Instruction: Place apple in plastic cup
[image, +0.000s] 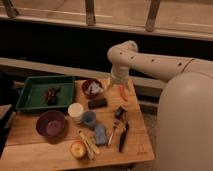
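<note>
**A:** Position check. Where is the gripper (119, 83)?

**B:** It hangs over the far side of the wooden table (135, 142), near the small dark bowl (92, 88), at the end of the bent arm. It is spread open. Nothing visibly in it.

**A:** Apple?

**B:** The apple (77, 148) sits at the near edge of the table, front left, just beside some pale utensils (88, 144). It is well apart from the gripper.

**A:** Target?

**B:** The plastic cup (89, 118), blue-grey, stands upright mid-table, just beside the white cup (75, 111) and right of the purple bowl (50, 124).

**A:** Step in hand?

**B:** My reading: approach, pick not yet made. The apple is not in the cup.

**A:** Next move calls for?

**B:** A reach across the table toward the near edge, descending on the apple from above and clear of the utensils beside it. The carry back to the cup would be short; the white cup next to it is the one to avoid.
</note>
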